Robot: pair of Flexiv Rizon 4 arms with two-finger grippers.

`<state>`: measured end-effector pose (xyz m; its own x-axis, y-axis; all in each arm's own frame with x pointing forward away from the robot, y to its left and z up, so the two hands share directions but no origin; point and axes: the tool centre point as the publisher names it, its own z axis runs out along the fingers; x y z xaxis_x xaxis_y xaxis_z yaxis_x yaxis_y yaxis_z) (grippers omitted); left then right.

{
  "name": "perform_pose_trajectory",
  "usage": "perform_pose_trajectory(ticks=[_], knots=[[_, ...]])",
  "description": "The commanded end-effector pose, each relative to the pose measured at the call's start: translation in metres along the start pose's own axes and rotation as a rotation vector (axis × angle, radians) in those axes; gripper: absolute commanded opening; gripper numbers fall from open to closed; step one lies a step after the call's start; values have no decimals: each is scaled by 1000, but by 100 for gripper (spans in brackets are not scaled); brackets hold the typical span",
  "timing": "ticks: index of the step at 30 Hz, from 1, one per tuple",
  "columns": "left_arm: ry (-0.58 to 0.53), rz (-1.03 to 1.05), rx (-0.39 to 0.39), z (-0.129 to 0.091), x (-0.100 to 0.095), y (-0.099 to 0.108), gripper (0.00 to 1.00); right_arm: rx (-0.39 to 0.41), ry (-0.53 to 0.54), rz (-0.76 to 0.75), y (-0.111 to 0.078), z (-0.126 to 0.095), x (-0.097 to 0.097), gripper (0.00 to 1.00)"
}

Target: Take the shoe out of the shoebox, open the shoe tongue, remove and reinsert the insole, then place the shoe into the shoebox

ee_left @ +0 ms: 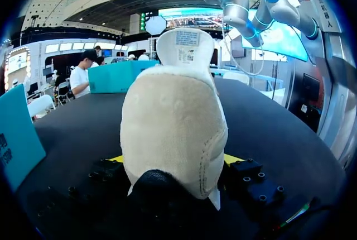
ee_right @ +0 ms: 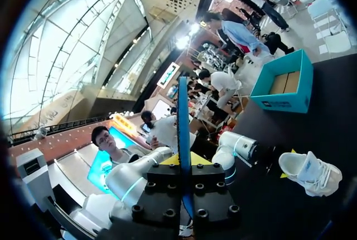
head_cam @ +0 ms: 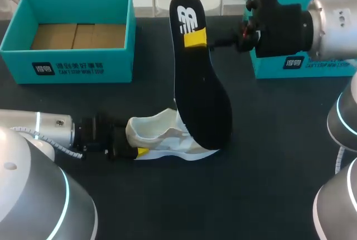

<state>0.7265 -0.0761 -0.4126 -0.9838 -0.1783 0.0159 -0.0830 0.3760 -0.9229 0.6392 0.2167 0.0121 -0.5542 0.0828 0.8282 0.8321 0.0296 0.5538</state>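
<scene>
Midway: holding the insole lifted out above the shoe.
Clamps the white shoe's heel from both sides in the left gripper on the table, well apart from the open shoebox; pinches the insole edge-on in the right gripper. Seems done with unboxing, tongue-opening and insole removal; leaves reinserting the insole and returning the shoe to the shoebox.
</scene>
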Motion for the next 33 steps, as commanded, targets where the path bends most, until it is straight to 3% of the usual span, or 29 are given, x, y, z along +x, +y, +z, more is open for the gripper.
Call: perform_pose_trajectory(ticks=[1,9,16,33], knots=[[-1,-10,-8,-4,5,4,100,-2,-3,2,0,4,0,0],[19,-86,-62,-24,1,-1,100,-2,-3,2,0,4,0,0],[52,-155,-196,-42,-4,-8,100,-2,-3,2,0,4,0,0],[59,-155,-182,-44,-4,-8,100,-2,-3,2,0,4,0,0]])
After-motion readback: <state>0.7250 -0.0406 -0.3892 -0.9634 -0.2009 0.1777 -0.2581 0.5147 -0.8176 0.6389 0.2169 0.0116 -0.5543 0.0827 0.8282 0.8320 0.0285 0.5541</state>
